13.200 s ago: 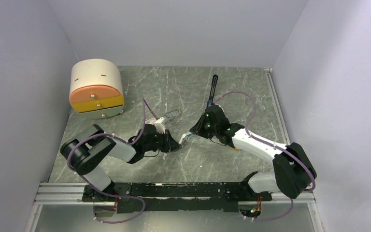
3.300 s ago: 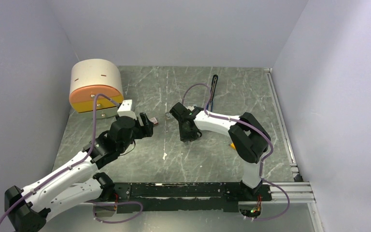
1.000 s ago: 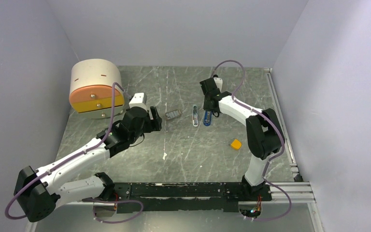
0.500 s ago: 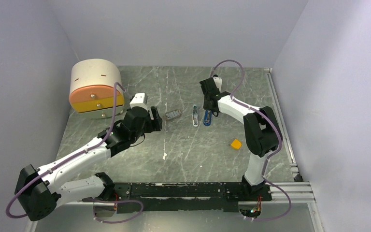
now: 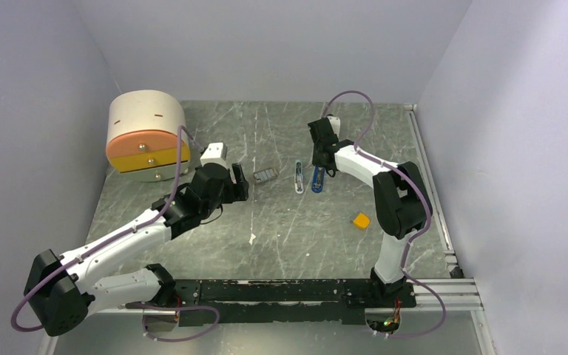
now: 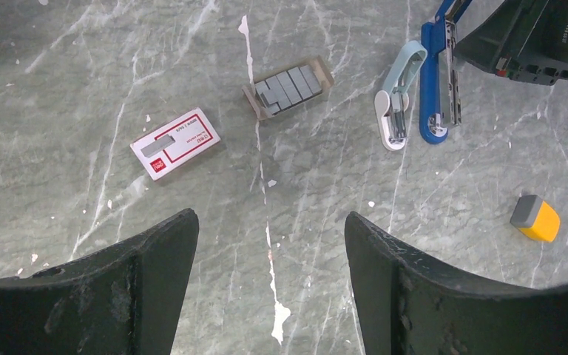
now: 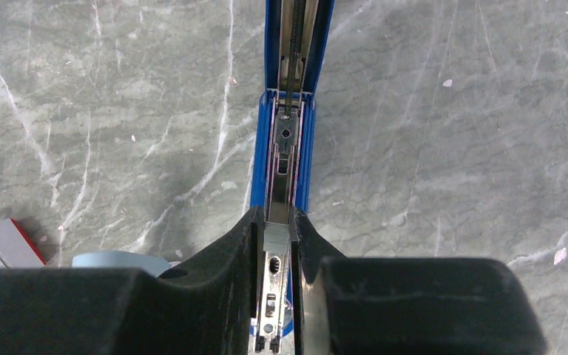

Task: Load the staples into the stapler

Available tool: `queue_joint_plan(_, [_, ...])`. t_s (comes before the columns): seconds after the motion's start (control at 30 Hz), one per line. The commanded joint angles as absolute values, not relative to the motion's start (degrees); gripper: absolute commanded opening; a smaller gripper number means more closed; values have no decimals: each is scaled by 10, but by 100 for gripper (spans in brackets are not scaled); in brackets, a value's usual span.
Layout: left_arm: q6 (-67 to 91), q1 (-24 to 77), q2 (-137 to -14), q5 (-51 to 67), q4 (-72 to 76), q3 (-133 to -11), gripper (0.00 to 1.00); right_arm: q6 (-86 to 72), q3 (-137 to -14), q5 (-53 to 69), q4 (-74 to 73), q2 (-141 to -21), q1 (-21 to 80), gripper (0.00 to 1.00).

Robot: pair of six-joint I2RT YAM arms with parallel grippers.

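Right gripper (image 7: 277, 233) pinched the long blue desk stapler (image 7: 288, 140) by its metal rail at frame centre, likely steadying the opened magazine for loading. Left gripper (image 6: 270, 222) hung wide open and empty above the table, the ribbed grey staples (image 6: 288, 87) at upper centre of its view, probably lining up a pick.

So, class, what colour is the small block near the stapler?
The block is yellow with a grey end; clearest in left wrist view.

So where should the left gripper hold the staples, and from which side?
Probably from straight above, the left gripper pinching one outer strip of the staples across its width: they lie flat, side by side, in an open cardboard tray whose walls block any sideways approach.
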State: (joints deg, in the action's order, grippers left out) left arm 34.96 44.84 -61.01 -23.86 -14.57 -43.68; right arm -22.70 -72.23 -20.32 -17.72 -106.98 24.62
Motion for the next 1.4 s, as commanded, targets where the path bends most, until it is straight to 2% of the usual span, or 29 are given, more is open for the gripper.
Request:
queue_joint_plan(0.0, [357,450,-611,-243,-129,-459,77,-215,-736,-198,-158,-1079,240,20])
queue_joint_plan(0.83, [364,450,-620,-234,-128,-463,77,-208,-729,-184,-163,-1085,236,20])
queue_joint_plan(1.13, [365,450,-614,-234,-129,-461,77,-221,-737,-173,-172,-1071,236,33])
queue_joint_plan(1.37, [365,450,-608,-236,-130,-459,77,-216,-756,-177,-176,-1063,236,37])
